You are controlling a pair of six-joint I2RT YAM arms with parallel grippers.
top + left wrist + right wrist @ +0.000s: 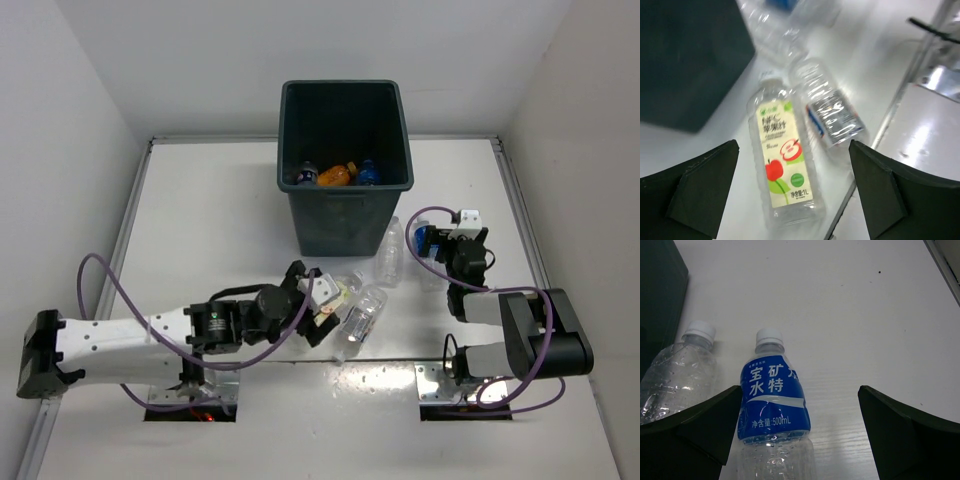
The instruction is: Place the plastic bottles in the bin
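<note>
The dark bin (pixel 345 215) stands at the back centre and holds an orange bottle (pixel 335 175) and other bottles. On the table lie a fruit-label bottle (pixel 782 160), a blue-and-white-label bottle (pixel 829 111) beside it, and a plain clear bottle (pixel 390 250) near the bin's foot. My left gripper (pixel 795 200) is open over the fruit-label bottle, its fingers apart from it on both sides. My right gripper (pixel 805 435) is open around the lying blue-labelled bottle (pixel 772 390), which sits close to its left finger. Another clear bottle (pixel 680 375) lies left of that one.
The bin's wall (pixel 685 60) is close on the left gripper's left, and its corner (pixel 660 295) shows at the right wrist view's left. A metal rail (pixel 900 100) runs along the table's near edge. White walls enclose the table on three sides.
</note>
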